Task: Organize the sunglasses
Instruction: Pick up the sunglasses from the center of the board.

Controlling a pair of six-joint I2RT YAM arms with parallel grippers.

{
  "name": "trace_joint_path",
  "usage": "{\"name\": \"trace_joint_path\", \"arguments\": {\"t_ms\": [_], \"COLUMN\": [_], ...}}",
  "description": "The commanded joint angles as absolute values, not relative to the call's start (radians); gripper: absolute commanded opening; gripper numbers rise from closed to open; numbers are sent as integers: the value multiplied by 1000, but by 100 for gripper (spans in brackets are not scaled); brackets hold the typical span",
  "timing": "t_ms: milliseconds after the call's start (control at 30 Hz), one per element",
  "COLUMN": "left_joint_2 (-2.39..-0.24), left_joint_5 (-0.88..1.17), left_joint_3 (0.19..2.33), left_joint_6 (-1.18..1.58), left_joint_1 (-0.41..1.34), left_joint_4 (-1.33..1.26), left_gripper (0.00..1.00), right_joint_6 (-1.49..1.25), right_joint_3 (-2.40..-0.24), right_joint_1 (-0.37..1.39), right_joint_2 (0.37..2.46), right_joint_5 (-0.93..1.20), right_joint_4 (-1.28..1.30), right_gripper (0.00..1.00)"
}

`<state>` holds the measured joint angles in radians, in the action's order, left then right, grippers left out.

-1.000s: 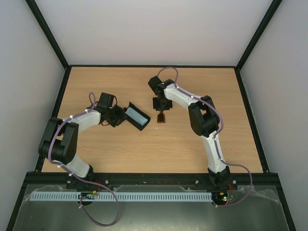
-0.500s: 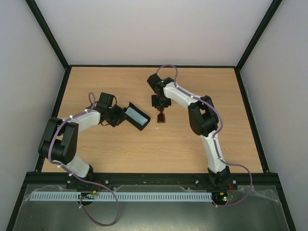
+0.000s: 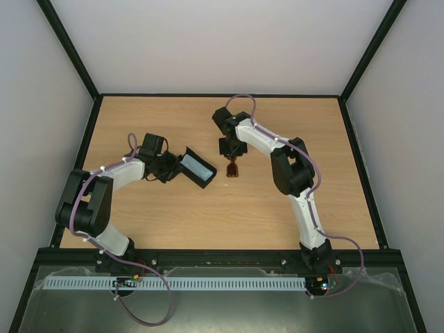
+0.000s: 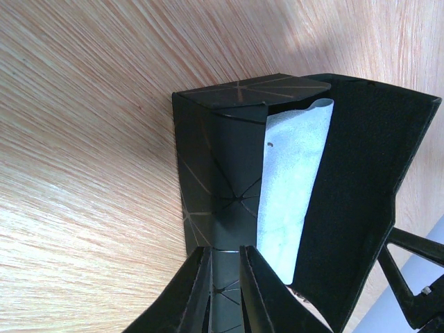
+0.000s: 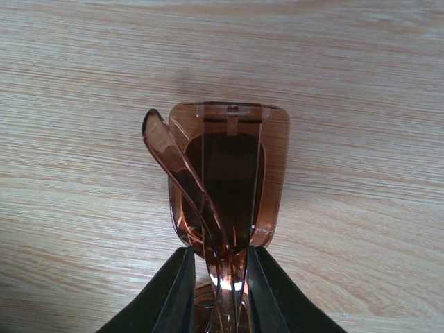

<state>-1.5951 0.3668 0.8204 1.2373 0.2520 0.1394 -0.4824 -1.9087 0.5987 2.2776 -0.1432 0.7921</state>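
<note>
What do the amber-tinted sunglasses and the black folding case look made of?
Amber-tinted sunglasses: likely translucent plastic, glossy; light shows through frame and temple, with bright highlights. Black folding case: probably stiff board skinned in smooth faux leather; crisp crease lines, faint sheen, matte felt-like flap lining.

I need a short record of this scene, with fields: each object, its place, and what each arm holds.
sunglasses: clamped between the right fingers, to the right of the case
black case: open, one wall gripped by the left fingers
cloth: light blue, inside the open case
table: wooden surface under both arms
</note>
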Motion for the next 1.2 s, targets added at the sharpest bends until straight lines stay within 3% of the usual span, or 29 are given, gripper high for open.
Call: {"name": "trace_joint_path", "arguments": {"t_ms": [0, 300, 400, 533, 1167], "left_joint_2": [-1582, -1580, -1580, -1583, -1581], "left_joint_5": [379, 379, 378, 380, 382], "left_joint_3": [819, 818, 819, 822, 902], "left_joint_6": [1233, 1235, 1235, 1234, 1226], "left_joint_1": [246, 246, 245, 245, 211], "left_joint_4": [137, 137, 137, 137, 187], "left_gripper": [15, 14, 14, 14, 16], "right_joint_6": [-488, -490, -488, -484, -390], "right_joint_3": [-1913, -1912, -1911, -1923, -1957], "right_joint_1": [598, 598, 598, 598, 598], "right_joint_2": [2307, 2323, 2319, 2317, 2147], "right_joint_5": [-156, -144, -149, -152, -148], "right_joint_4": [857, 864, 860, 863, 890], "right_gripper": [22, 22, 8, 2, 1]}}
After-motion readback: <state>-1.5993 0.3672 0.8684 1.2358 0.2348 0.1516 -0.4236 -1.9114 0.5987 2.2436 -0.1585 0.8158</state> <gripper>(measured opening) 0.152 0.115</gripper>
